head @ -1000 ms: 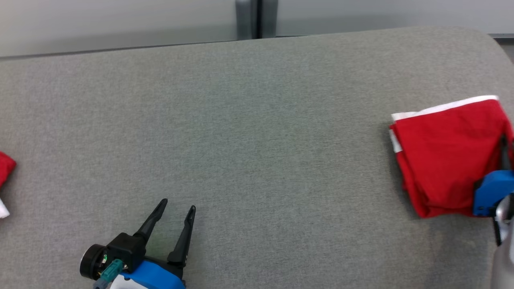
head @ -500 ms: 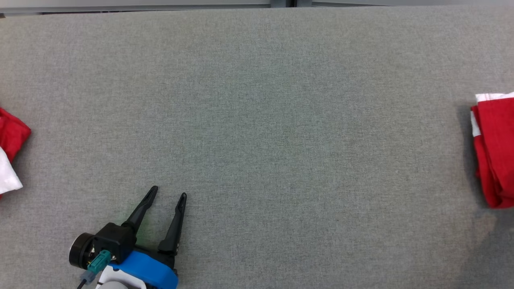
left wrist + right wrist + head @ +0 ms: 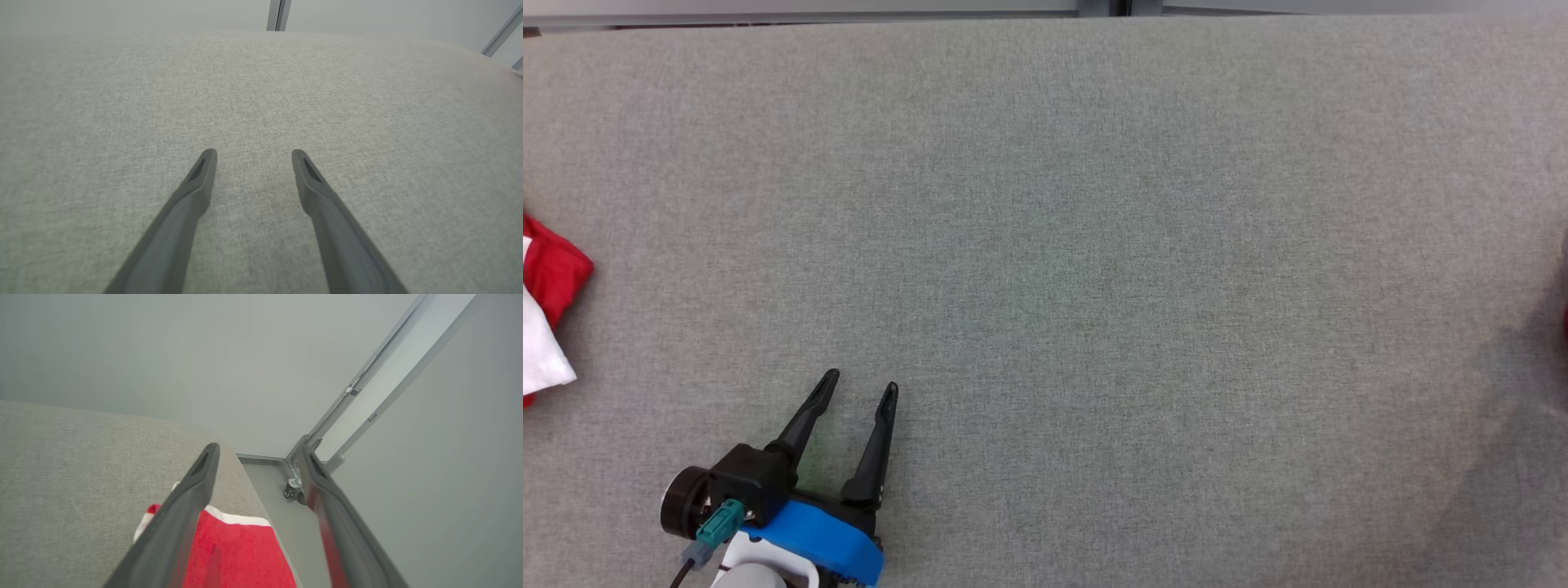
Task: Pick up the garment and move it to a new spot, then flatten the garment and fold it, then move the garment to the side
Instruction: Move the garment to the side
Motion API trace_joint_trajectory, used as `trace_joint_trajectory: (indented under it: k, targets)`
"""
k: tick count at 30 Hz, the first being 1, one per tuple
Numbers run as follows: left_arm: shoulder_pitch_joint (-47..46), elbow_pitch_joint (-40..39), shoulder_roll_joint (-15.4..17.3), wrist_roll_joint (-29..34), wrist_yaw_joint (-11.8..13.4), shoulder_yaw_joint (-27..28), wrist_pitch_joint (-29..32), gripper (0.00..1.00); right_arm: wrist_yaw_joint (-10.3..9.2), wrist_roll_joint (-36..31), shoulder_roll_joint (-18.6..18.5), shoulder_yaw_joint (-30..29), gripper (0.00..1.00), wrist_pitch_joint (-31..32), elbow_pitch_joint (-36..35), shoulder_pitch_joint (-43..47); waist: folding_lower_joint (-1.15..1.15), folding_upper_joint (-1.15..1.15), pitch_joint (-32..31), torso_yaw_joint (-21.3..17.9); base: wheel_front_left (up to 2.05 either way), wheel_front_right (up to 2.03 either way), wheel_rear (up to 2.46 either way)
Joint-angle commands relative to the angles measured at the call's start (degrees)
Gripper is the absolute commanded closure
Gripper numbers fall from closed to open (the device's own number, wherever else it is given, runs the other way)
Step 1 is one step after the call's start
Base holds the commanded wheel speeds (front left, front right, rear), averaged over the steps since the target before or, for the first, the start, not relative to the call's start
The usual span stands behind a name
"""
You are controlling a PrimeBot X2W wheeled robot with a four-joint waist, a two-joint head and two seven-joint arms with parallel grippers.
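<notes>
The garment (image 3: 245,555), red with a white band, lies folded on the grey table (image 3: 1094,245) at 6 o'clock in the right wrist view, close to the table's edge, with the floor (image 3: 265,477) just beyond at 5 o'clock. The right gripper (image 3: 256,453) hangs over it with its fingers spread wide and nothing between them; whether the lower parts touch the cloth I cannot tell. The last step, setting the garment aside, looks all but done, so what remains is a clean exit. That likely means lifting straight up off the cloth with the fingers wide, so neither tip hooks a fold and drags the stack open, and steering toward the table's middle, not across the garment, since a nudge toward 3 o'clock could tip it off the edge. In the head view the left gripper (image 3: 859,382) rests at 7 o'clock, fingers parted and empty, well apart from a second red and white cloth (image 3: 547,318) at 9 o'clock, and it can stay out of this.
</notes>
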Motion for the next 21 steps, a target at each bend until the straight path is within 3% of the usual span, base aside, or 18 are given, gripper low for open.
trace_joint_trajectory:
  k: [1, 8, 12, 16, 21]
  targets:
    - [-0.55, 0.14, -0.31, 0.19, 0.07, 0.38, -0.15, 0.0, 0.01, 1.34, 1.28, 2.48, 0.0, -0.43, -0.61, -1.1, 0.0, 0.0, -0.53, -0.11, 0.0, 0.0, 0.0]
    - [0.74, 1.17, -2.31, 1.29, 0.07, 2.98, -0.16, 0.0, 0.01, 9.92, 7.9, 18.87, 0.0, -0.37, -8.58, 4.24, 0.0, 0.0, -3.81, 0.0, 0.0, 0.0, 0.0]
    - [1.04, 2.44, -3.86, 2.54, 0.07, 5.51, -0.15, 0.0, 0.01, 22.99, 8.17, 28.75, 0.0, -0.38, -9.48, 10.67, 0.0, 0.0, -6.15, 0.69, 0.0, 0.0, 0.0]
    - [1.57, 3.35, -5.47, 3.82, 0.07, 8.77, -0.16, 0.0, 0.01, 31.76, 8.12, 34.12, 0.0, -0.38, -9.36, 17.3, 0.0, 0.0, -8.44, 1.34, 0.0, 0.0, 0.0]
    - [2.4, 4.67, -7.2, 5.71, 0.07, 12.6, -0.15, 0.0, 0.02, 37.71, 8.15, 37.15, 0.0, -0.39, -8.05, 23.78, 0.0, 0.0, -11.48, 1.81, 0.0, 0.0, 0.0]
